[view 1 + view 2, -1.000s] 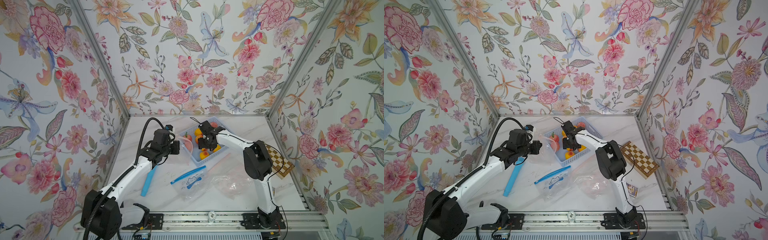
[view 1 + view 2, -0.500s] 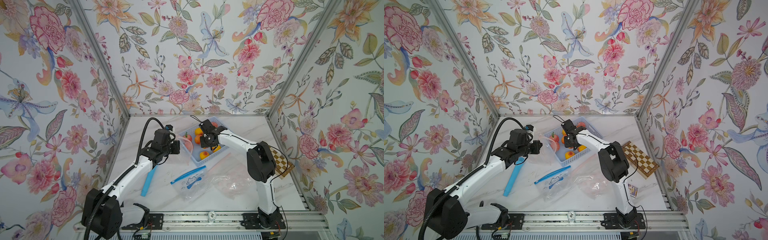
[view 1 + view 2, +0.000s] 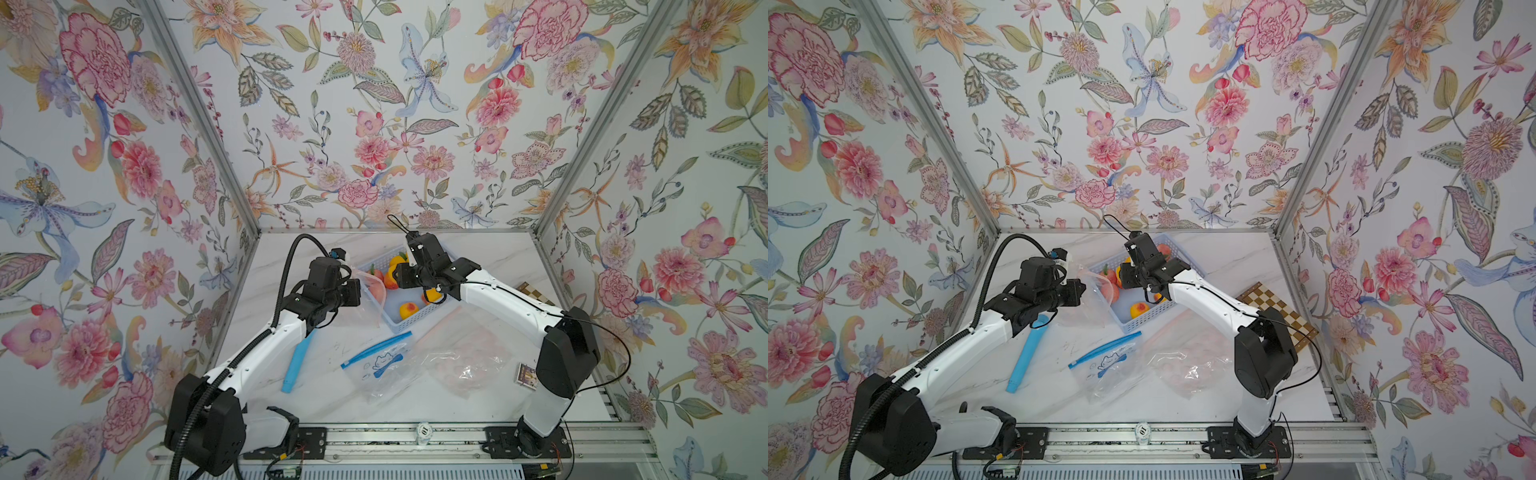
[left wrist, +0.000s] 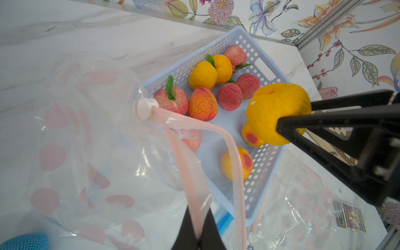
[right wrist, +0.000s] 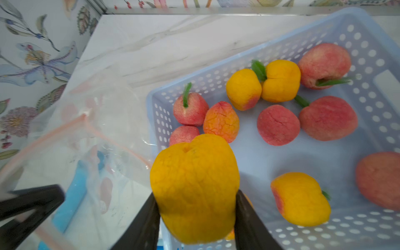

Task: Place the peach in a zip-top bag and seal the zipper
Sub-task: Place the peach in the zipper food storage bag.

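My right gripper (image 5: pixel 195 194) is shut on a yellow-orange peach (image 5: pixel 194 173), held up over the near-left corner of the pale blue basket (image 5: pixel 368 32). In the left wrist view that peach (image 4: pixel 275 108) hangs between the right gripper's black fingers (image 4: pixel 290 127), just right of the bag's mouth. My left gripper (image 4: pixel 198 216) is shut on the pink zipper strip of a clear zip-top bag (image 4: pixel 91 140) with pink spots. The bag's mouth gapes open beside the basket, its white slider (image 4: pixel 145 108) at the far end. In both top views the two grippers (image 3: pixel 360 286) (image 3: pixel 398 277) face each other over the basket's left edge.
Several more red and orange peaches lie in the basket (image 3: pixel 399 326). On the table in front lie a blue-zippered bag (image 3: pixel 376 361), another clear pink-spotted bag (image 3: pixel 465 361), a blue mesh tube (image 3: pixel 297 357), a checkerboard (image 3: pixel 536 291) and a small card (image 3: pixel 525 374).
My right gripper has closed on the yellow-orange peach and lifted it out of the basket, toward the bag's mouth. The left arm has held the bag still.
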